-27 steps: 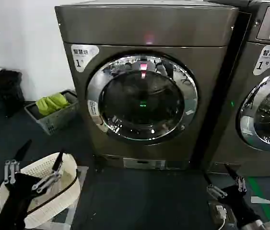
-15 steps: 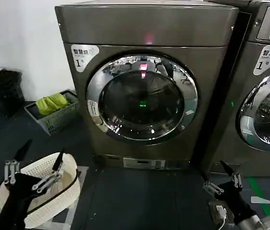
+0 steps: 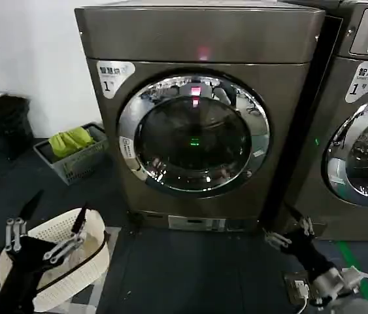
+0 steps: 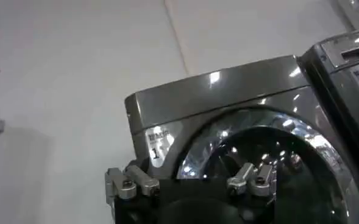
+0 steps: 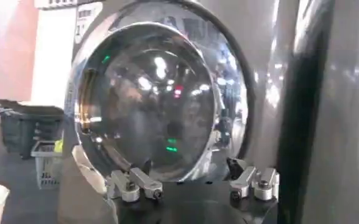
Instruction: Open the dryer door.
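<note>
The dryer point(image 3: 203, 39) stands in the middle of the head view, bronze-grey, with a white "1" sticker at its upper left corner. The dryer door point(image 3: 193, 134), a chrome ring around dark glass, sits flush against the front. My right gripper point(image 3: 280, 222) is open and low, in front of the dryer's lower right corner, below the door and apart from it. In the right wrist view the dryer door point(image 5: 149, 97) rises just beyond the open right gripper point(image 5: 191, 176). My left gripper point(image 3: 58, 208) hangs open at the lower left over a basket, and the left wrist view looks past the left gripper point(image 4: 191, 181) to the dryer door point(image 4: 270, 158).
A white mesh laundry basket point(image 3: 95, 258) sits on the dark floor under the left arm. A grey crate with green cloth point(image 3: 72, 154) stands left of the dryer. A second, similar machine point(image 3: 367, 131) stands tight against the dryer's right side.
My right gripper has moved forward and to the left, from the bottom right corner toward the dryer's lower right corner. The left arm and the door are unchanged.
</note>
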{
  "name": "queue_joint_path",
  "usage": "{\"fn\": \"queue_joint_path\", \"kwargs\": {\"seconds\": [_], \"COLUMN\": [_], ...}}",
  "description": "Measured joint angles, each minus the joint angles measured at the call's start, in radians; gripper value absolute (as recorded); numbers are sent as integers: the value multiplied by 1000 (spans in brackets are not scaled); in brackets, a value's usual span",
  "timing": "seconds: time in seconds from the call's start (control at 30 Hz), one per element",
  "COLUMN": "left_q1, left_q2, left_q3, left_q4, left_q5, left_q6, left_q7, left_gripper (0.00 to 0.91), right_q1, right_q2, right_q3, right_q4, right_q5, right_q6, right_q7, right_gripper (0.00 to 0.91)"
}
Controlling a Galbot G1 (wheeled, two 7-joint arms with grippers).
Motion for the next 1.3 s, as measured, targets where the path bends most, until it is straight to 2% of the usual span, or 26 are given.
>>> {"fn": "queue_joint_path", "kwargs": {"seconds": [0.7,1.3], "left_q1": [-3,-3], "left_q2": [-2,-4], "left_q3": [3,2], "left_q4": [4,3], "left_q5": [6,8], "left_q6": [0,0], "left_q7": [1,1], "left_gripper": [907,907], "right_q1": [371,608], "right_q2": [-28,2], "right_q3": [-306,-495], "right_q4": [-165,-323], "right_q5": [56,72], "right_q6": [-14,-10], "right_q7": [1,-14], "right_gripper": [907,907]}}
